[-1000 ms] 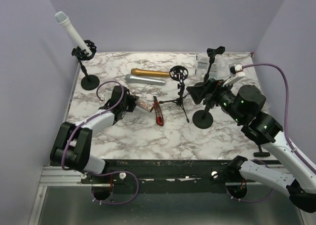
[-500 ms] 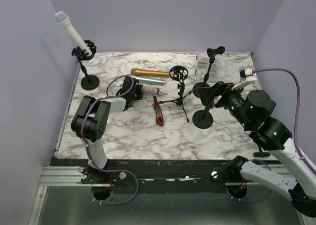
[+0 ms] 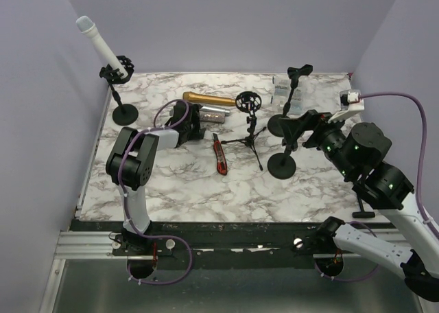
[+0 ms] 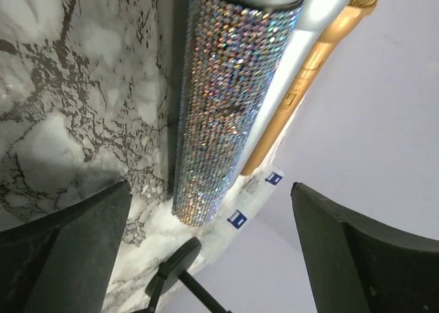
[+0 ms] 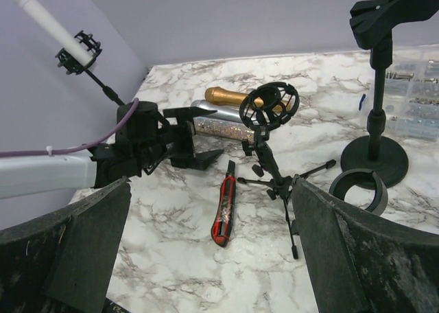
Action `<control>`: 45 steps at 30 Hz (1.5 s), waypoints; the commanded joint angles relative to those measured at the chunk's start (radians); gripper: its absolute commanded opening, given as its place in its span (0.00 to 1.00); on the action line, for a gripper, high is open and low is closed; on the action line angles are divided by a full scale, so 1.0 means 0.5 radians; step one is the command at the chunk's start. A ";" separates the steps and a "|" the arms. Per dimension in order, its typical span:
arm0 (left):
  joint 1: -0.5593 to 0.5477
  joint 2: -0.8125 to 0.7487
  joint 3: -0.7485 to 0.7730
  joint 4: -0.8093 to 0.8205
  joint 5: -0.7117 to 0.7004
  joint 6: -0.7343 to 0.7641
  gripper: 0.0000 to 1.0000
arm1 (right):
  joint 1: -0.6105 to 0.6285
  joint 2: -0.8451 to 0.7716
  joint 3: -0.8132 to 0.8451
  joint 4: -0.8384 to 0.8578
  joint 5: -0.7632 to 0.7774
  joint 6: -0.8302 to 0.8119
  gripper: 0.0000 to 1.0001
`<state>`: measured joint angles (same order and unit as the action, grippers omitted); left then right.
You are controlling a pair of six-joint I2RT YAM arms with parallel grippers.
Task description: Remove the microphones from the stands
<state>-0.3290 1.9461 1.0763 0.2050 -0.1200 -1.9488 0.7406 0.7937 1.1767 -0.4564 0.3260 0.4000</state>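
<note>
Glittery microphone lies flat between spread fingers of the left tool; right tool, spread, hovers well apart.

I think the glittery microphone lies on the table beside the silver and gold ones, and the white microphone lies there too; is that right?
Not quite. The white microphone is not on the table; it sits tilted in the clip of its stand at the far left corner, as the top external view shows. The glittery microphone does lie beside the silver microphone and gold microphone.
</note>
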 commanded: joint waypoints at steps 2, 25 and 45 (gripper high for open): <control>0.006 -0.034 -0.072 0.081 0.176 -0.060 0.98 | 0.009 0.037 0.096 -0.121 0.140 0.017 1.00; 0.086 -1.663 -0.647 -0.103 0.697 0.861 0.98 | -0.072 0.484 0.112 -0.328 1.145 -0.114 1.00; 0.090 -2.042 -0.091 -0.407 0.832 2.454 0.95 | -1.308 0.629 0.295 -0.259 -0.668 0.238 1.00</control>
<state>-0.2874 0.9348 0.9920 0.0265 0.2340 -0.8387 0.1726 1.0786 1.2709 -0.6231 0.2859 0.4892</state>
